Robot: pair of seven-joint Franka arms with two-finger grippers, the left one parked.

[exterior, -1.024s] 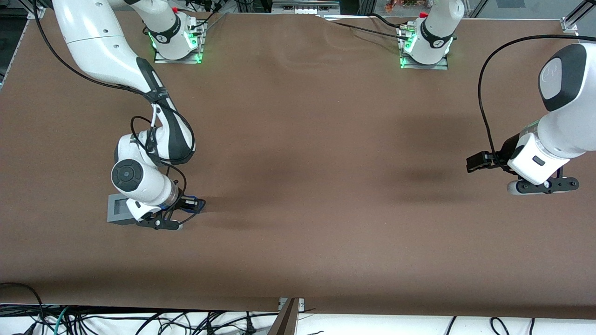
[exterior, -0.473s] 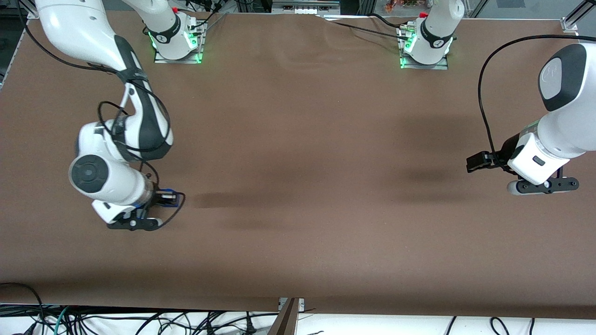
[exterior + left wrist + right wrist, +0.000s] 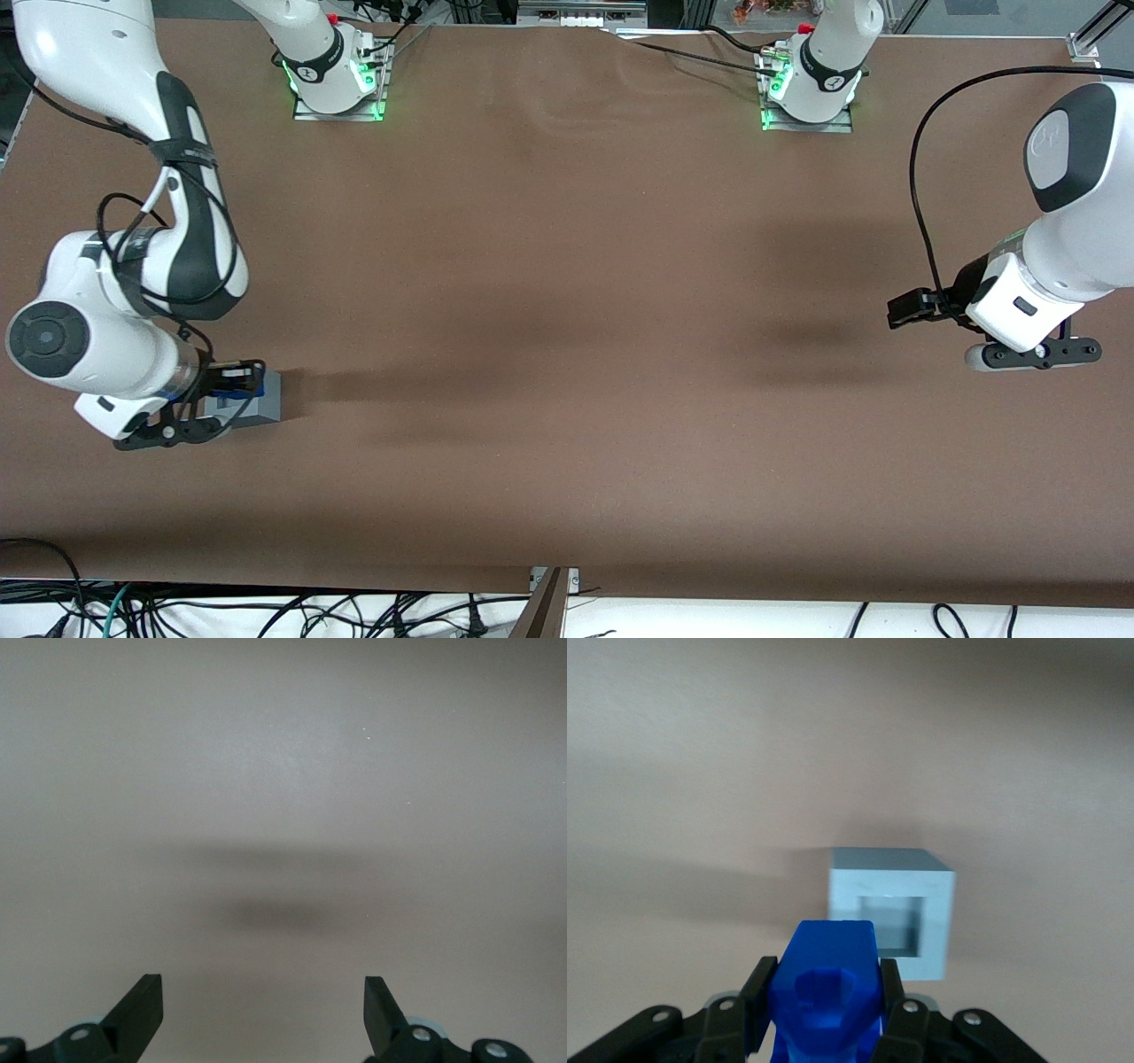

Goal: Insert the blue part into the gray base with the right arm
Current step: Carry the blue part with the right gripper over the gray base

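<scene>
Low at the left edge of the front picture, over the brown table [image 3: 567, 354]: right arm [image 3: 133, 266] bent down, gripper [image 3: 232, 383] well above the gray base [image 3: 266, 403]. Clenched on the blue part [image 3: 826, 997], fingers [image 3: 757, 1003] pressed against both of its sides. Base resting flat on the table toward the working arm's end, partly covered by the gripper from the front. From the wrist camera: cube [image 3: 890, 911] with its square recess facing up and unfilled, blue part hanging above it, well clear of the recess rim, not inside.
</scene>
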